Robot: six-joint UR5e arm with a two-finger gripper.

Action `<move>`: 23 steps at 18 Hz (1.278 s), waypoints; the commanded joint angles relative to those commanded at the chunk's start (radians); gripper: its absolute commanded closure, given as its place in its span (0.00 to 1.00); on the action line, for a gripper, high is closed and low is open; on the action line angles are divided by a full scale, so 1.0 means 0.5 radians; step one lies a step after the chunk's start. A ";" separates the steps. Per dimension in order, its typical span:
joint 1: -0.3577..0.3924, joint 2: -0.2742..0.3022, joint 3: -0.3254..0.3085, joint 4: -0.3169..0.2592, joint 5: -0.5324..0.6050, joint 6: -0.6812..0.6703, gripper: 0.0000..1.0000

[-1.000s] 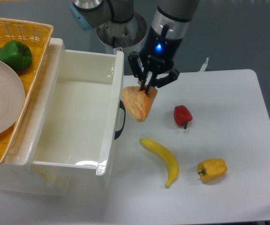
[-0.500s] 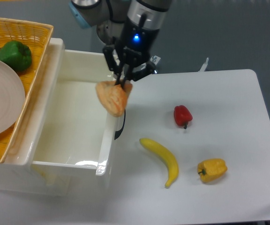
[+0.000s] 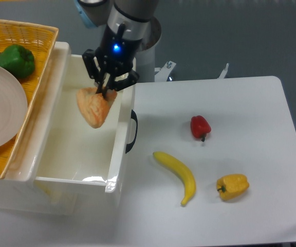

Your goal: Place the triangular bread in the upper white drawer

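The triangular bread (image 3: 93, 106) is being held pinched by its upper corner in the closed end effector (image 3: 107, 88), hanging long axis down-left over the upper white drawer (image 3: 118, 149), just inside its right wall.

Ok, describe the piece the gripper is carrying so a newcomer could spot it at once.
Start at the big open white drawer on the left. Above its inside hangs the gripper, shut on the triangular bread. It is a golden-orange rounded wedge, unlike the long banana and lumpy yellow pepper on the table.
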 joint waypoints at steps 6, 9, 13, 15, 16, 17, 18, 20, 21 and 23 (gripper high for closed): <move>-0.046 -0.025 -0.046 0.018 0.009 0.015 0.64; -0.064 -0.025 -0.064 0.031 0.006 0.034 0.34; -0.068 -0.025 -0.062 0.034 0.003 0.086 0.03; -0.068 -0.022 -0.052 0.034 0.006 0.089 0.03; -0.055 -0.021 -0.043 0.034 0.003 0.092 0.02; -0.043 -0.021 -0.031 0.034 0.003 0.092 0.01; -0.025 -0.021 -0.019 0.037 0.003 0.092 0.01; 0.024 -0.018 0.003 0.043 0.003 0.095 0.00; 0.061 -0.015 0.012 0.046 0.003 0.107 0.00; 0.110 -0.012 0.012 0.092 0.006 0.156 0.00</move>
